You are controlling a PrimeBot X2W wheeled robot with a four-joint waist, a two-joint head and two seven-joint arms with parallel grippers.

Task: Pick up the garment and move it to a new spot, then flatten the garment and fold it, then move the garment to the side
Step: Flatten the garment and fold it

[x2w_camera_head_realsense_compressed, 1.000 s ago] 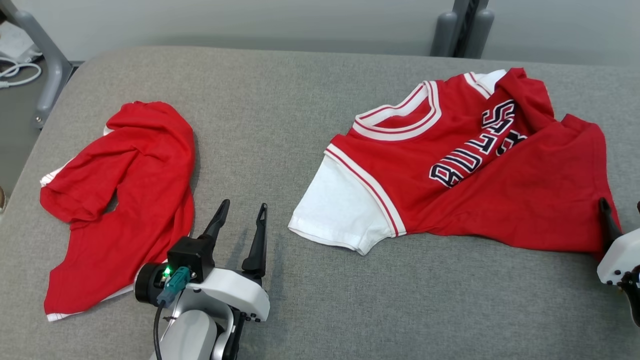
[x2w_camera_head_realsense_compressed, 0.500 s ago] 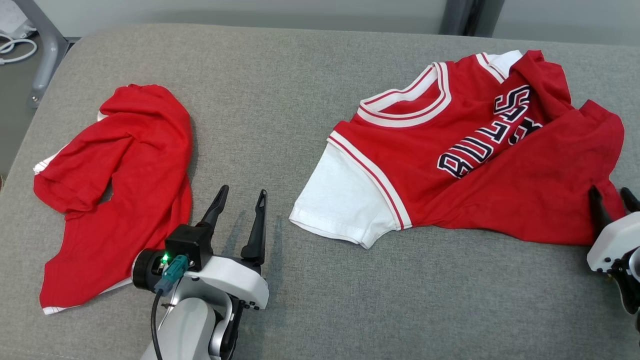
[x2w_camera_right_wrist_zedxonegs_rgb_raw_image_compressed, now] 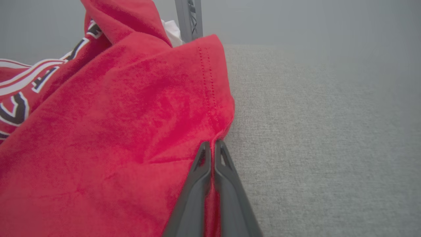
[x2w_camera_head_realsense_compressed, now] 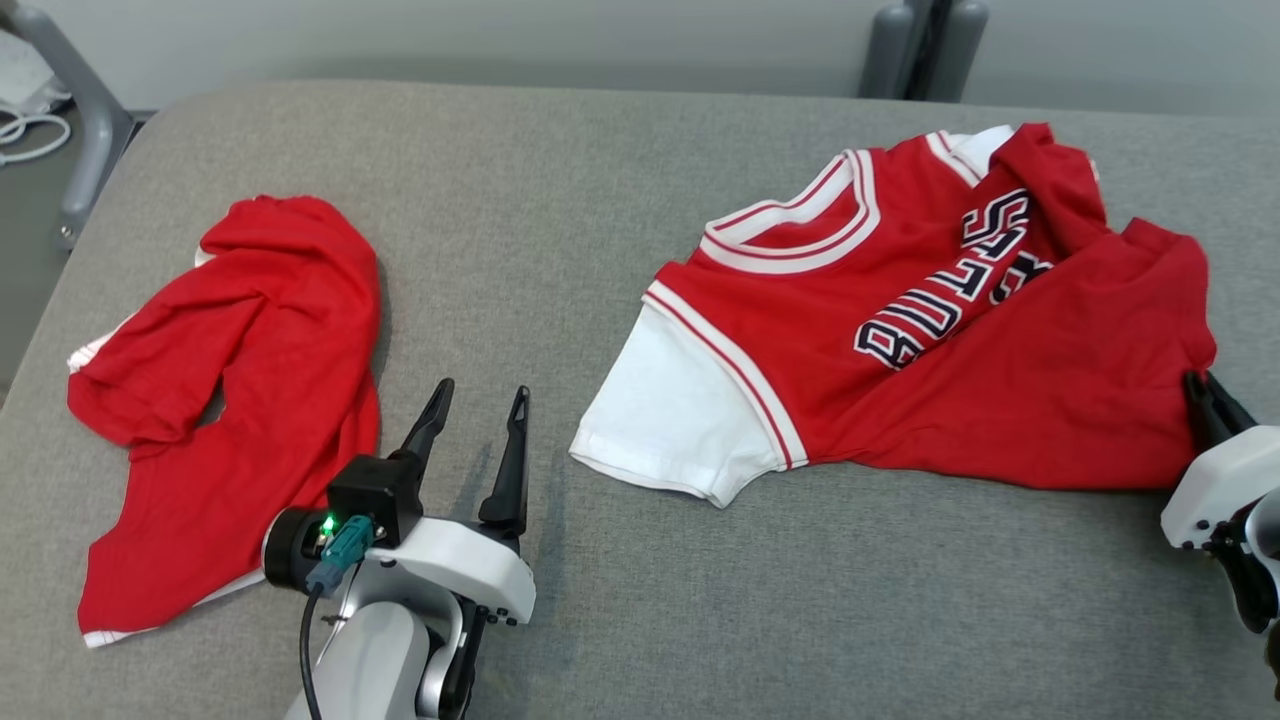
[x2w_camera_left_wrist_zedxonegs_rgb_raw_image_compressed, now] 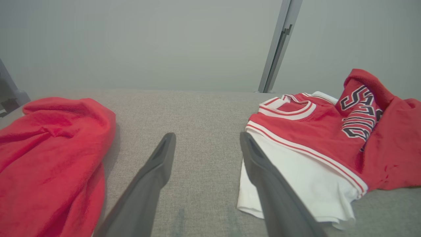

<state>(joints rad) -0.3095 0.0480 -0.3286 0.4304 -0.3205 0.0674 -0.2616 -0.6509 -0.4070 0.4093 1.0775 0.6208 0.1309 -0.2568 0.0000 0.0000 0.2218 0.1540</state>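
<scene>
free: grey surface middle | obstacles: red shirt left, jersey right

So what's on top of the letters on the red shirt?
A folded-over red flap of the same shirt lies across the letters, hiding part of them. The covered letters cannot be read.

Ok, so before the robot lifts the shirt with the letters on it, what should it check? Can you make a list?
1. The right gripper is shut on the red edge of the jersey: ok.
2. The left gripper is open and holds nothing: ok.
3. The left gripper is apart from the white sleeve: ok.
4. The other red garment lies apart from the jersey: ok.
5. The jersey is flat: not ok, one side is folded over the letters.
6. How many cloth layers are pinched: cannot tell.
</scene>
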